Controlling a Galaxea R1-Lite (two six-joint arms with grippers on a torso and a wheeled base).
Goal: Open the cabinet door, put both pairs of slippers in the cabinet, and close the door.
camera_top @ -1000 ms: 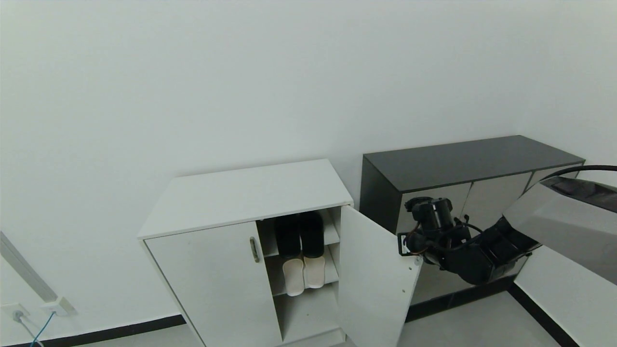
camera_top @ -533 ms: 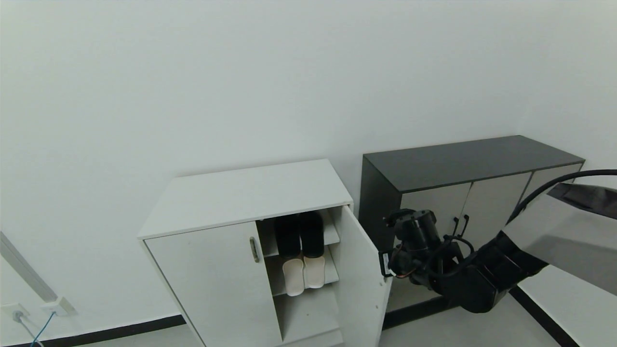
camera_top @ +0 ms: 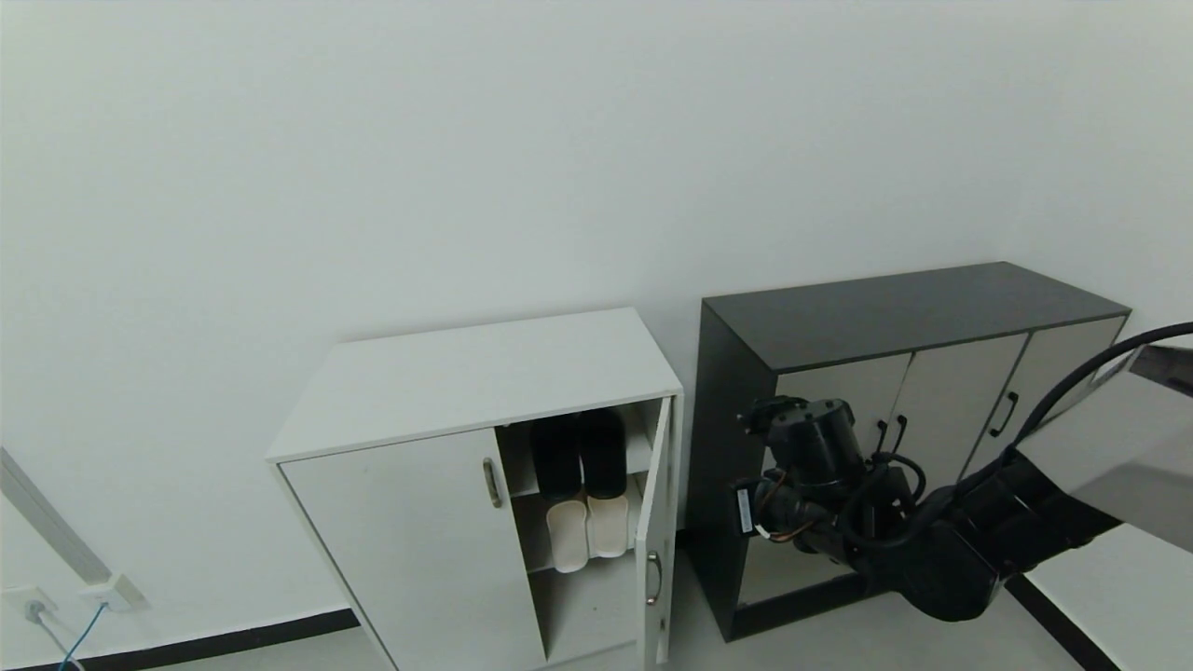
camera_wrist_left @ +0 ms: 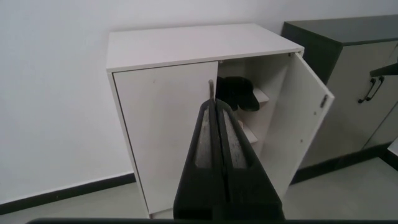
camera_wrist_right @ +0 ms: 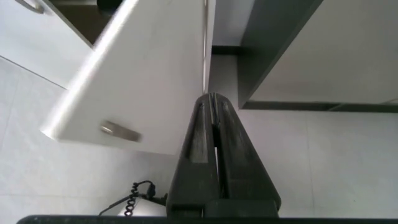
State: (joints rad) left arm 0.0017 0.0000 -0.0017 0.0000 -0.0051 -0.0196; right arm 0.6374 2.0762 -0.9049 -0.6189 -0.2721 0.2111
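White door (camera_top: 655, 522) half-open — right gripper (camera_wrist_right: 211, 98) just beside its edge.

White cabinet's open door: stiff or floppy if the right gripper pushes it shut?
The door looks like a flat rigid panel, so it should swing as one piece, not flex. Its face looks smooth, and the shut right gripper offers only narrow tips, so contact may slide. With nothing seen in its arc, light force likely suffices.

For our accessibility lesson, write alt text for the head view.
A white cabinet stands with its right door half open, black slippers shelved above white slippers inside. A robot arm is beside the door, in front of a dark cabinet.
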